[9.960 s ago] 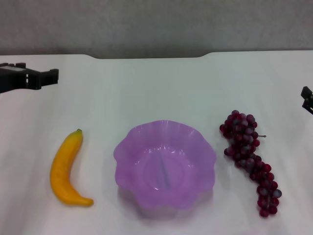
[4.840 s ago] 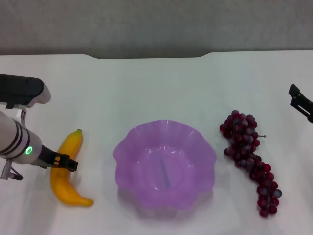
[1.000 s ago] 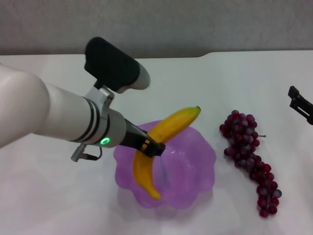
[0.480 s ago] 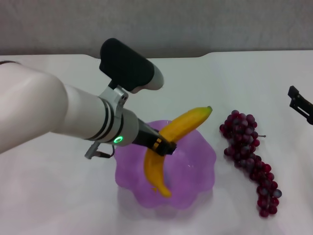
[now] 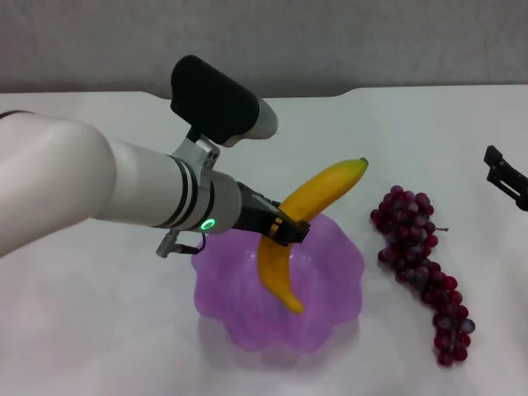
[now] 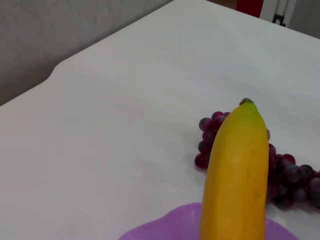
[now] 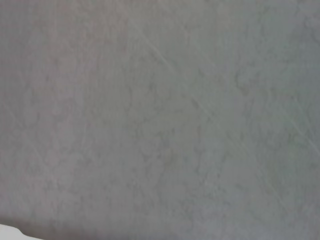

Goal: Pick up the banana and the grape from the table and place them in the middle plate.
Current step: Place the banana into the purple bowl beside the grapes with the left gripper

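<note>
My left gripper (image 5: 285,230) is shut on the banana (image 5: 309,219) and holds it tilted over the purple scalloped middle plate (image 5: 338,280), its green tip up and to the right, its lower end inside the plate's outline. In the left wrist view the banana (image 6: 235,175) fills the near field above the plate's rim (image 6: 165,229). The grape bunch (image 5: 421,268) lies on the white table (image 5: 99,330) to the right of the plate; it also shows in the left wrist view (image 6: 290,172). My right gripper (image 5: 507,176) is parked at the far right edge.
The grey wall (image 5: 330,41) runs along the table's far edge. The right wrist view shows only a grey surface (image 7: 160,120).
My left gripper took the banana from the table's left side, lifted it, and has carried it right over the plate. In the last second it moved a little farther right. The right arm stayed still.
</note>
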